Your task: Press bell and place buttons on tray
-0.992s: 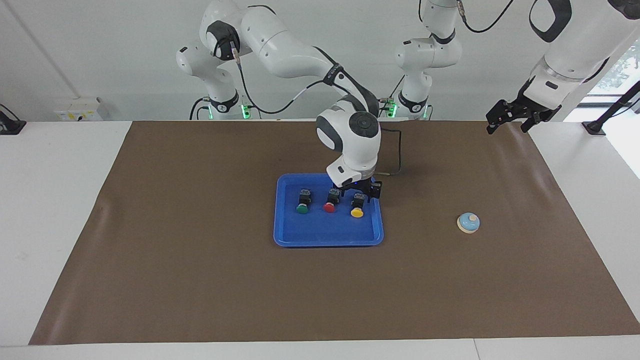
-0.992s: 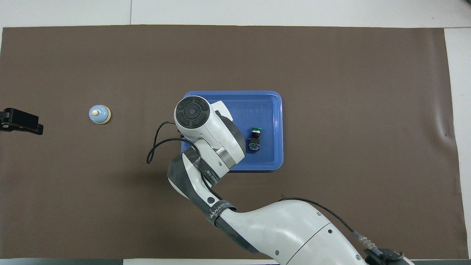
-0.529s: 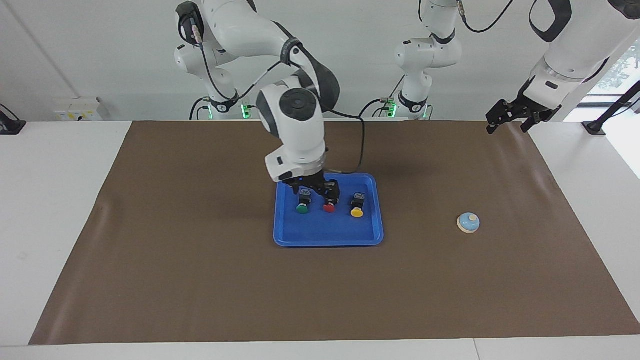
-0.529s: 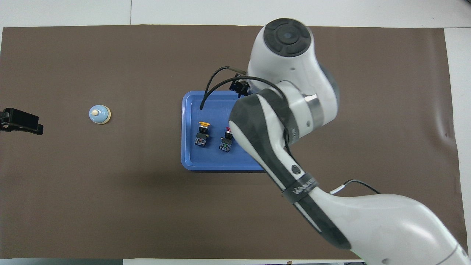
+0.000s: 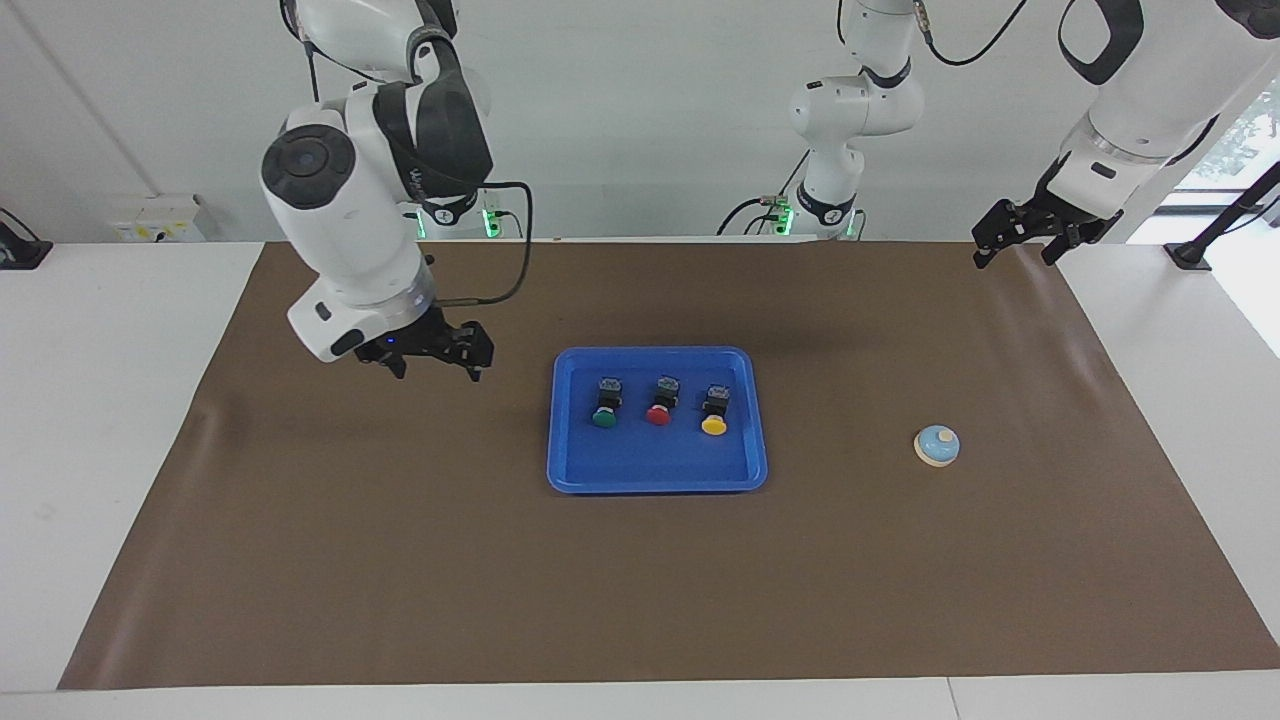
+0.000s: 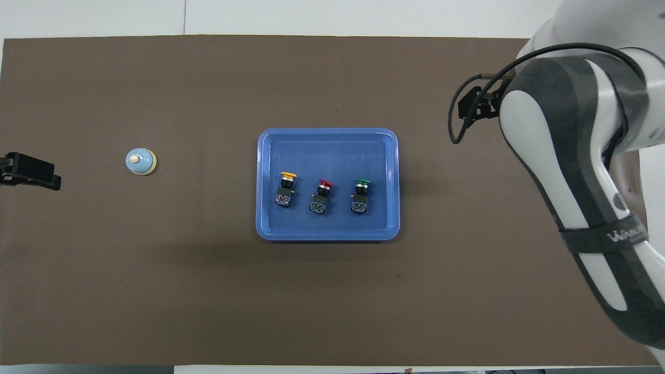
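Observation:
The blue tray lies mid-mat, also in the overhead view. On it stand three buttons in a row: green, red and yellow; overhead they show as yellow, red and green. The bell sits on the mat toward the left arm's end, also seen overhead. My right gripper is open and empty, raised over the mat beside the tray toward the right arm's end. My left gripper is open and waits raised over the mat's end.
A brown mat covers the white table. The right arm's wrist and forearm cover that end of the mat in the overhead view. The left gripper's tip shows at the overhead view's edge.
My right gripper has left the tray, swept across it from beside the yellow button toward the right arm's end, and risen, empty. The buttons, the bell and the left arm have not moved.

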`<action>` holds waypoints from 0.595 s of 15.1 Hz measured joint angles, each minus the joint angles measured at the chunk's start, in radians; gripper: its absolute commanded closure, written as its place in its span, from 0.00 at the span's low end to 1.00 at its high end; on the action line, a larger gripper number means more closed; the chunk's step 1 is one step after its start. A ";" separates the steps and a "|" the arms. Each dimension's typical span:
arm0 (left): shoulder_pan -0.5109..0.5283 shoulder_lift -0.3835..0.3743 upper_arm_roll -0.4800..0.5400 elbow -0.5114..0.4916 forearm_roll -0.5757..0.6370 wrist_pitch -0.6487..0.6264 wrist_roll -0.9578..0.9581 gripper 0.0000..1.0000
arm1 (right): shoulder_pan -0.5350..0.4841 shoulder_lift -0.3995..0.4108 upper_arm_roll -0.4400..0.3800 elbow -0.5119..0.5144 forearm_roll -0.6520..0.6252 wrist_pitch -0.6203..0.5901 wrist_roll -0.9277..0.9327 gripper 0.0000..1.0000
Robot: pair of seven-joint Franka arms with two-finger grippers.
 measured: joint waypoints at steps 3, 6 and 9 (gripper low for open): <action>0.000 0.000 0.000 0.000 0.000 0.000 0.000 0.00 | -0.053 -0.059 0.000 0.000 -0.026 -0.071 -0.120 0.00; 0.000 0.000 0.000 0.000 0.000 0.000 0.000 0.00 | -0.078 -0.160 0.000 -0.037 -0.043 -0.124 -0.145 0.00; 0.000 0.000 0.000 0.000 0.000 0.000 0.000 0.00 | -0.106 -0.284 0.004 -0.139 -0.044 -0.152 -0.146 0.00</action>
